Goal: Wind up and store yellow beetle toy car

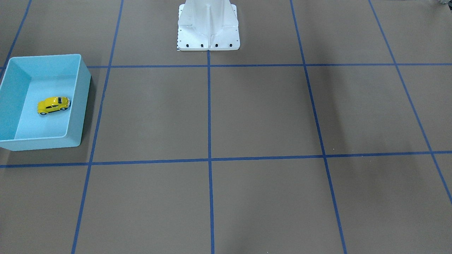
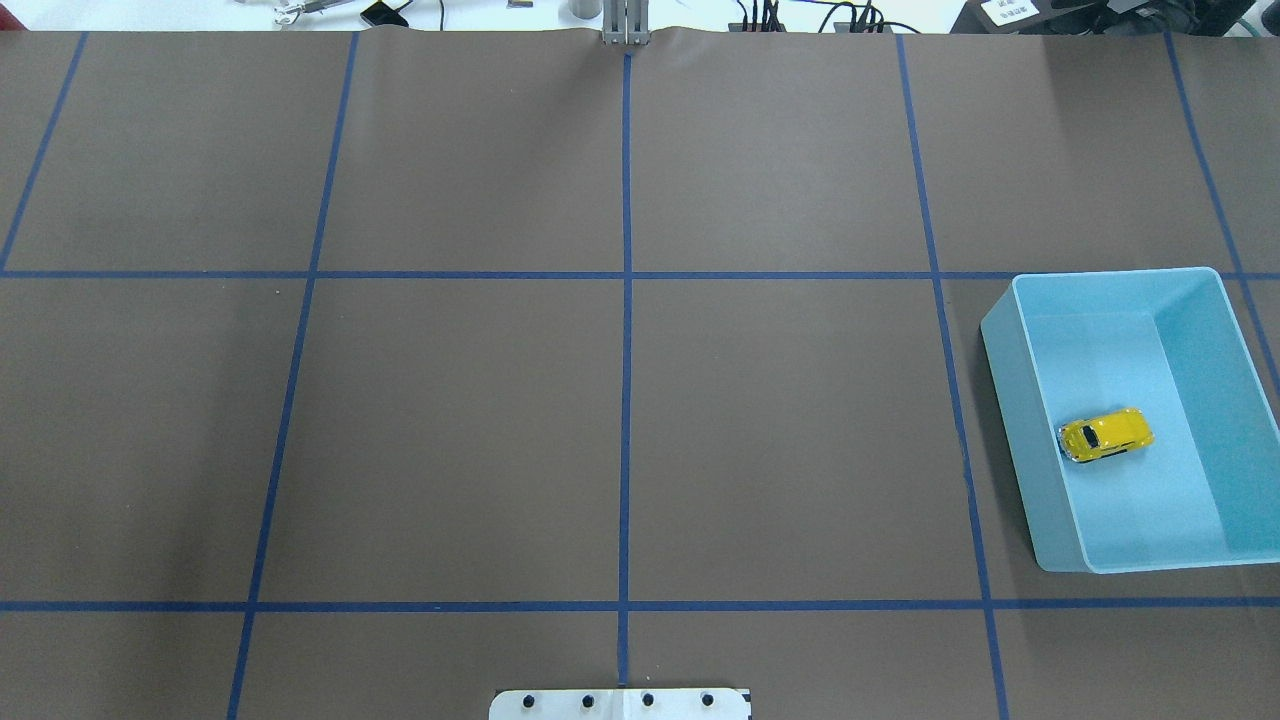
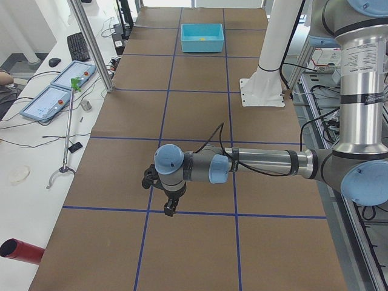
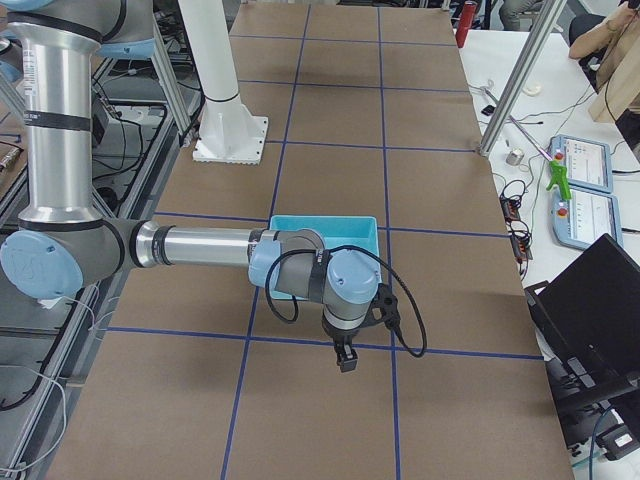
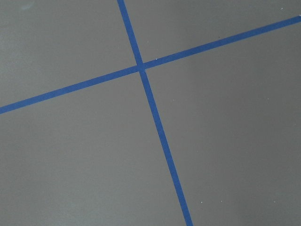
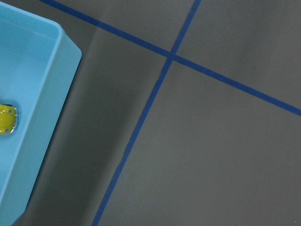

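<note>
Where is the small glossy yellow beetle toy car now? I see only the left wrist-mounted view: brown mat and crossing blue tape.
Observer: The small glossy yellow beetle toy car stands on its wheels inside the light blue rectangular plastic bin, on the robot's right.
Operator: Does any gripper hold it?
Observer: No; it sits alone, and nothing touches it.
Operator: Where is the right gripper?
Observer: The right gripper hangs over bare brown mat outside the bin, toward the table's right end.
</note>
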You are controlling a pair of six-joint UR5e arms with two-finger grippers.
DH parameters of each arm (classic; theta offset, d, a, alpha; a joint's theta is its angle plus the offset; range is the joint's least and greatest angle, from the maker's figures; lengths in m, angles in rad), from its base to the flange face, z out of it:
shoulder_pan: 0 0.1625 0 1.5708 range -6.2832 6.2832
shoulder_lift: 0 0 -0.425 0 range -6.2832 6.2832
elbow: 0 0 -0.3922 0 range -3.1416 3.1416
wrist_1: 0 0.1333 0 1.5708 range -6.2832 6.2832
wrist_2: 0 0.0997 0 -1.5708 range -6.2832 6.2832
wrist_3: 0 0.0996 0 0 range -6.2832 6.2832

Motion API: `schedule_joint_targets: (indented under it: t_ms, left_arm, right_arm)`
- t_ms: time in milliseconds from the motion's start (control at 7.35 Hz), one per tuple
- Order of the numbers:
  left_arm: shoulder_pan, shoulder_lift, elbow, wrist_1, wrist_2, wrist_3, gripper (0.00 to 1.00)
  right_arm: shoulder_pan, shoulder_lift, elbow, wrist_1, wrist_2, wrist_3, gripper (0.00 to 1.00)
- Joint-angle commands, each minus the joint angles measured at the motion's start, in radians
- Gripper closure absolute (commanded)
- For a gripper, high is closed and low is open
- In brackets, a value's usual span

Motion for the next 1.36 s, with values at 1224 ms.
schedule_joint_targets:
  t_ms: [1224]
  left_arm:
    - [0.000, -0.001, 0.008, -0.001, 0.001, 0.001, 0.00]
  right_arm:
    - [-0.149, 0.002, -0.045, 0.317, 0.020, 0.570, 0.00]
